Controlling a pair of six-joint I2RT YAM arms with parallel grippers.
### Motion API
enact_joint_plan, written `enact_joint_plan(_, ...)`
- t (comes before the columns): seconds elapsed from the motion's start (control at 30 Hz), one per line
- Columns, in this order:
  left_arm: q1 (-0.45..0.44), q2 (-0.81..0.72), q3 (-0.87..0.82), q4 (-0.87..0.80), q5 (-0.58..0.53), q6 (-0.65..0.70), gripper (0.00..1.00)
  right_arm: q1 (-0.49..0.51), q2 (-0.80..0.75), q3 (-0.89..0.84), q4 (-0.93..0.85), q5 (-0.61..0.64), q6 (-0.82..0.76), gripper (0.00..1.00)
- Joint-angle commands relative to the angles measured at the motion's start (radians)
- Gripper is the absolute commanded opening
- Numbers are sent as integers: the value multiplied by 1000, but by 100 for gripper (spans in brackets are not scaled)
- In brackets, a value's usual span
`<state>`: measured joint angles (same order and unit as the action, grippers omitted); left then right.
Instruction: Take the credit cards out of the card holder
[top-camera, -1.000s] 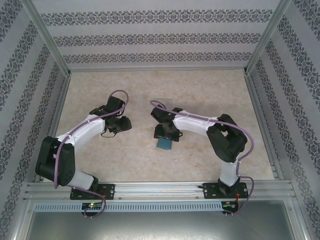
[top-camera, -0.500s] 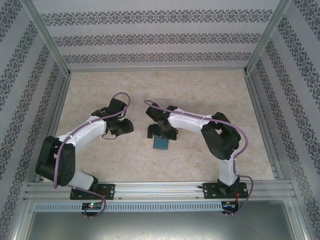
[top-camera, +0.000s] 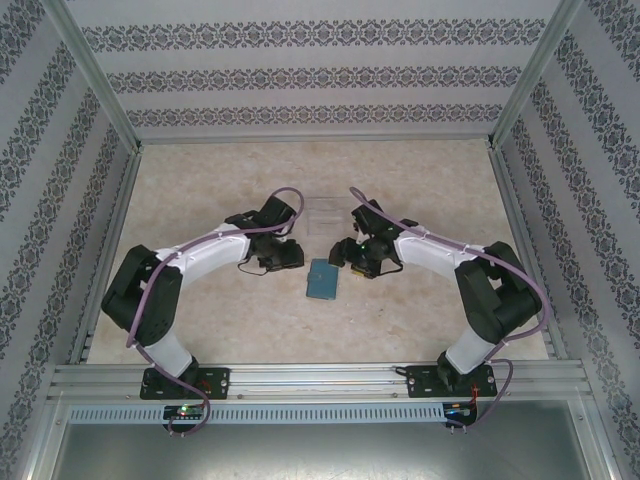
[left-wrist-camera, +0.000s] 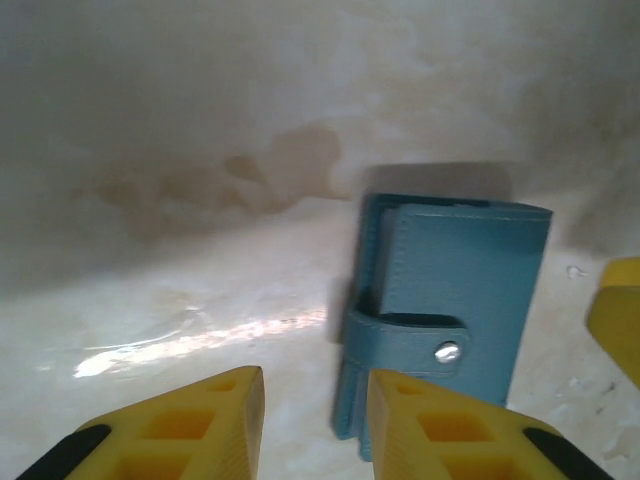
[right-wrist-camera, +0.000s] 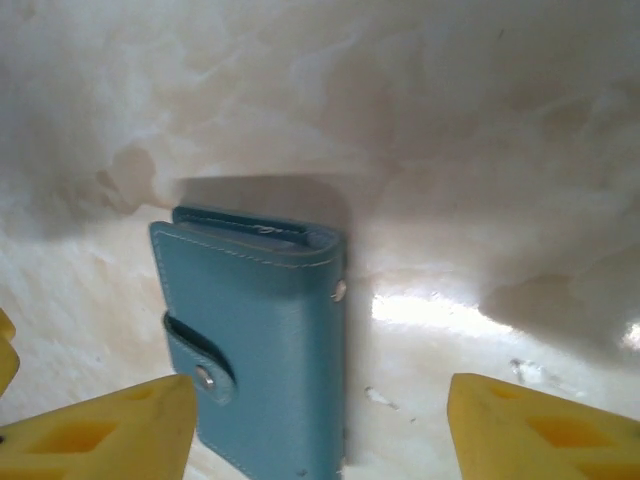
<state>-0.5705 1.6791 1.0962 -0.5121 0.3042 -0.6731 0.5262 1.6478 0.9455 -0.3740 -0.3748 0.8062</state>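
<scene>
From above, the card holder (top-camera: 322, 280) is lying flat on the pale marbled table (top-camera: 420, 180), between the two arm tips and slightly nearer the bases, with a faint clear tray (top-camera: 322, 212) sitting on the far side of it. That view is leaving the jaw gaps hard to read, and the wrist cameras are filling this in. The left gripper (left-wrist-camera: 315, 420) is showing its yellow fingers (left-wrist-camera: 200, 425) only a little way apart, gripping nothing, and the holder is resting just beyond and to the right of its tip. This camera is also bringing out the strap (left-wrist-camera: 400, 335) wrapping over the closed cover, fastened by a small metal snap (left-wrist-camera: 447, 352), and it is catching a yellow finger of the other arm at the right edge. The right gripper (right-wrist-camera: 320, 430) is standing wide apart and empty. The teal holder is lying in the space ahead of its two pads, toward the left one, with bare table showing beside the right one. Neither pad is touching the leather.
</scene>
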Motion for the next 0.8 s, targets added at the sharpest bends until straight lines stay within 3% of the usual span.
enact_joint_plan(0.0,-40,40,43,14,32,-41,31,-21,12,-26,107,-105,-22,60)
enact_joint_plan(0.5,-138,151,163,-93,-16,-36,31,-51,151,-32,185,-205,-49,43)
enact_joint_plan(0.77,-179,218,252,-207,-104,-13,33,-50,167,-60,222,-222,-39,30)
